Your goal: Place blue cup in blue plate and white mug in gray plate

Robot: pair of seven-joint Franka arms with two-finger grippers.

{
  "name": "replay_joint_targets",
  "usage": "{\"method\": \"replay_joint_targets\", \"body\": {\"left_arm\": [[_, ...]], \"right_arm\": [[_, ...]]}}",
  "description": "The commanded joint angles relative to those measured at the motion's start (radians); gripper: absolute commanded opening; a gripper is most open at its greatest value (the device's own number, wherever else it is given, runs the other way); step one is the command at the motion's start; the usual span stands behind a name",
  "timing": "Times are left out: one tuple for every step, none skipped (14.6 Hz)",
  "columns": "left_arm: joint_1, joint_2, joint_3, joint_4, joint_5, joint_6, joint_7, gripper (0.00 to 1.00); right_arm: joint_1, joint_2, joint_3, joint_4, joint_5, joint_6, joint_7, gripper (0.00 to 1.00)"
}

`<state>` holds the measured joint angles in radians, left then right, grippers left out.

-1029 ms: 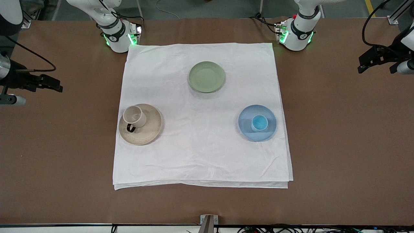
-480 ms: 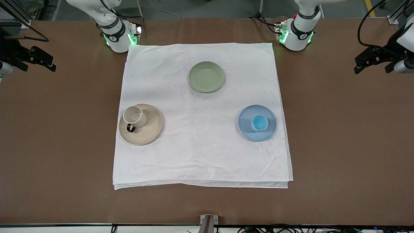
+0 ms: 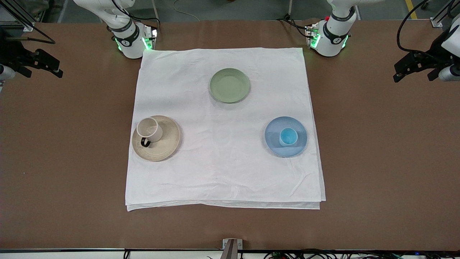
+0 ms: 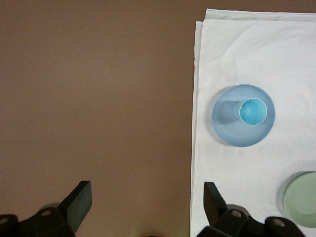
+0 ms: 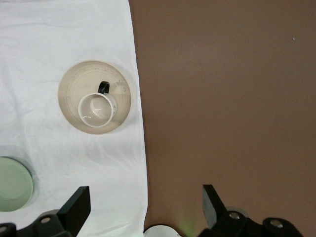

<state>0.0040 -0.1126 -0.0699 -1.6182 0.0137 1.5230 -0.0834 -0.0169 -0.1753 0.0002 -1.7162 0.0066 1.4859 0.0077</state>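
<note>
**Both arms pulled back, both cups on their plates**

Front view: since a second ago your right gripper (image 3: 54, 68) has swung from high over the bare table, level with the green plate, up toward the robots' edge of the table, and in the last half second it has barely shifted. Your left gripper (image 3: 404, 70) has crept only slightly. Nothing on the cloth has moved. The blue cup (image 3: 288, 136) stands upright in the blue plate (image 3: 273, 142), and the white mug (image 3: 150, 129) sits on the gray plate (image 3: 169, 144), off-centre toward the right arm's end with its handle turned nearer the camera. You can judge the task as finished. Both grippers hang over bare table, well apart from the white cloth (image 3: 222, 172). The green plate (image 3: 230, 85) lies empty, farther from the camera.

Left wrist view: the left gripper's fingers (image 4: 79, 205) are spread wide with nothing between them. The blue cup (image 4: 254, 111) and its plate (image 4: 227, 131) lie just inside the cloth's edge.

Right wrist view: the fingers (image 5: 76, 205) here are likewise spread and empty. The gray plate (image 5: 71, 86) nearly touches the cloth's edge, so leave it room if you come back in.
</note>
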Motion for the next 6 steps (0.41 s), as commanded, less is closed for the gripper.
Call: {"method": "replay_joint_targets", "body": {"left_arm": [[-0.006,0.011,-0.001,0.027,0.0,-0.007,-0.015,1.0],[-0.007,0.013,-0.001,0.026,0.0,-0.009,-0.015,1.0],[-0.007,0.011,-0.001,0.027,0.0,-0.009,-0.015,1.0],[-0.007,0.011,-0.001,0.027,0.0,-0.009,-0.015,1.0],[-0.006,0.011,-0.001,0.026,0.0,-0.009,-0.015,1.0],[-0.007,0.011,-0.002,0.026,0.0,-0.009,-0.015,1.0]], "right_arm": [[0.009,-0.019,-0.006,-0.023,0.001,0.016,-0.006,1.0],[0.009,-0.019,-0.005,-0.022,0.001,0.017,-0.006,1.0],[0.008,-0.018,-0.006,-0.019,0.001,0.017,-0.011,1.0],[0.005,-0.018,-0.006,-0.017,0.001,0.017,-0.044,1.0],[0.002,-0.018,-0.009,-0.017,0.001,0.017,-0.079,1.0],[-0.001,-0.018,-0.011,-0.017,0.003,0.016,-0.084,1.0]]}}
